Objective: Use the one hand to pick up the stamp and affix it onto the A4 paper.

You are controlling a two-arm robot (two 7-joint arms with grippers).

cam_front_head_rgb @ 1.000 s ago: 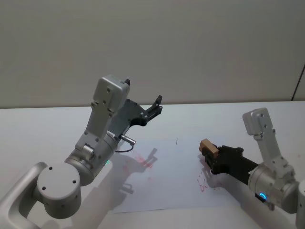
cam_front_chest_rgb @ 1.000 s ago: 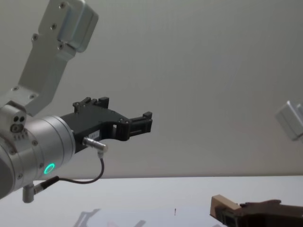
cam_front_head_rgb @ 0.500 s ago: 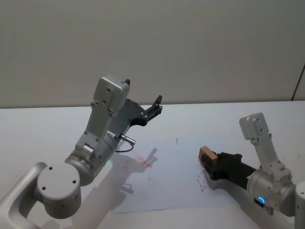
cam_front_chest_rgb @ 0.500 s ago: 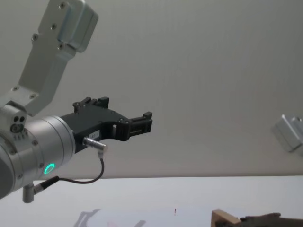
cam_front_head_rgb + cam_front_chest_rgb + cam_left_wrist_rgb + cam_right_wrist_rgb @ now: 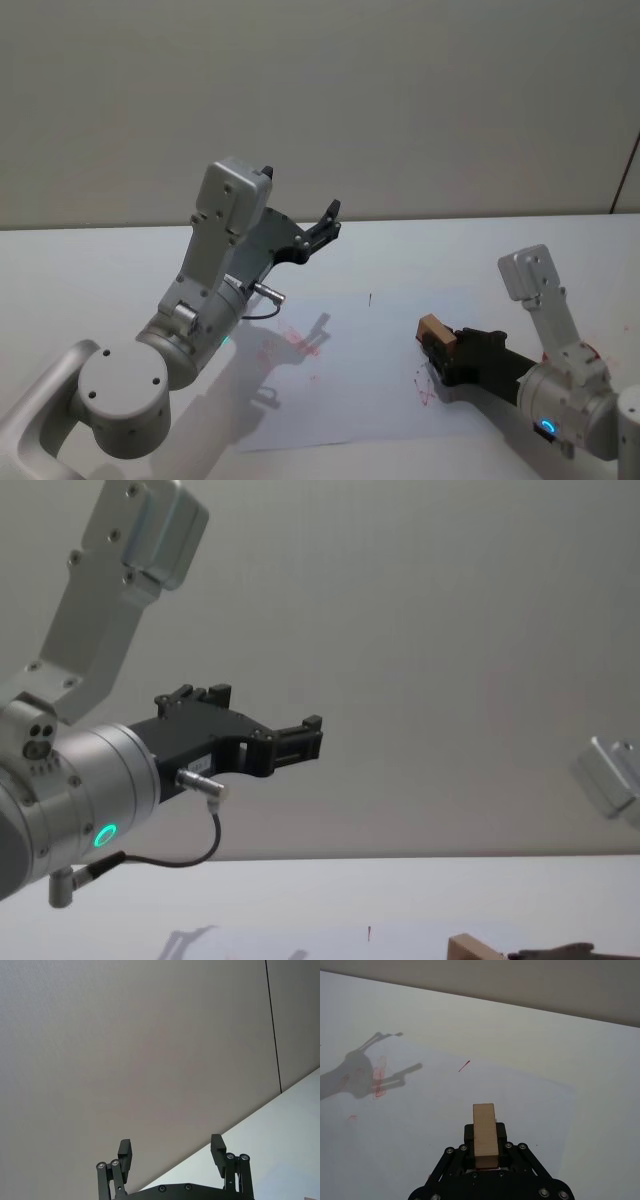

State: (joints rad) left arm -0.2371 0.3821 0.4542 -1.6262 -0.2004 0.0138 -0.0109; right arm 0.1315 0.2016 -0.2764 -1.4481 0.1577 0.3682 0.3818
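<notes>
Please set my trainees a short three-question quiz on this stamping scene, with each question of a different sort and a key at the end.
1. True or false: the right tool is shut on the stamp.
2. Which describes the left tool?
A) open and empty, raised above the table
B) pressing down on the sheet
C) holding the wooden block
3. In one word, what colour are the ink marks on the A4 paper?

Key: 1 true; 2 A; 3 red.
</notes>
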